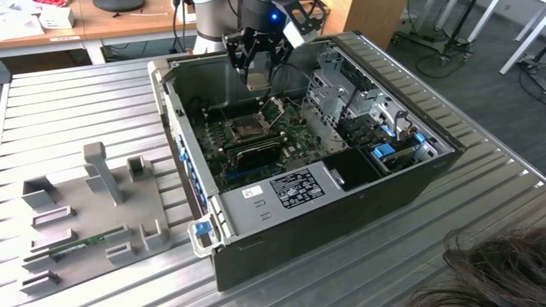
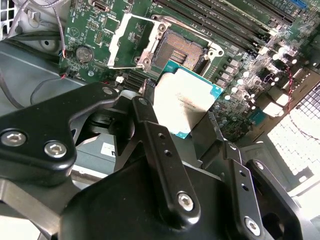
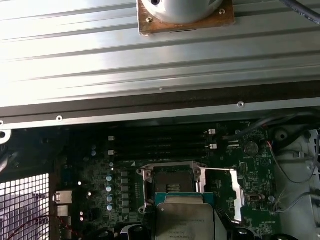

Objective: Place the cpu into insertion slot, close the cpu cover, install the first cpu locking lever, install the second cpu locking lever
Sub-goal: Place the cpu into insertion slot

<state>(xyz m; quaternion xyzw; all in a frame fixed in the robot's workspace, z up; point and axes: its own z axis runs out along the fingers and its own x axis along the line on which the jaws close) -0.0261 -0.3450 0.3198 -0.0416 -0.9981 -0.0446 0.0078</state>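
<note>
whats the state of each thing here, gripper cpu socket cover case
gripper: shut on the cpu
cpu: held above the board, not seated
insertion slot: empty, uncovered
cpu cover: swung open beside the slot
computer case: lying on its side, open on top

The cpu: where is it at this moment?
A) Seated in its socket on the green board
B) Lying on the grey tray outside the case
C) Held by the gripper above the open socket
C: in the second wrist view the gripper grips the cpu clear of the bare insertion slot, whose cpu cover is swung open.
</note>
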